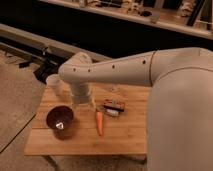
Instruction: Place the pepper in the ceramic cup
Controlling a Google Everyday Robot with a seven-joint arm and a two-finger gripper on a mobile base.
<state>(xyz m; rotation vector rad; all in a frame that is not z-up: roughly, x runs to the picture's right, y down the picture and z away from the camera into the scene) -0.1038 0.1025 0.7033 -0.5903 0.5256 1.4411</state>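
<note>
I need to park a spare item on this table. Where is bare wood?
Bare: the front strip of the table right of the pepper, and the front-left corner before the bowl. Crowded: the middle, where the claw hangs above the pepper beside the dark block.

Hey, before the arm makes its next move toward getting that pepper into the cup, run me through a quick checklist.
1. The pepper lies free on the table: ok.
2. The gripper is low over the table, just up-left of the pepper's top end: ok.
3. Pepper in the gripper: not ok, not yet picked.
4. The cup is upright at the back left corner: ok.
5. Cup empty inside: cannot tell.
6. The block is apart from the pepper: cannot tell, they sit close.
</note>
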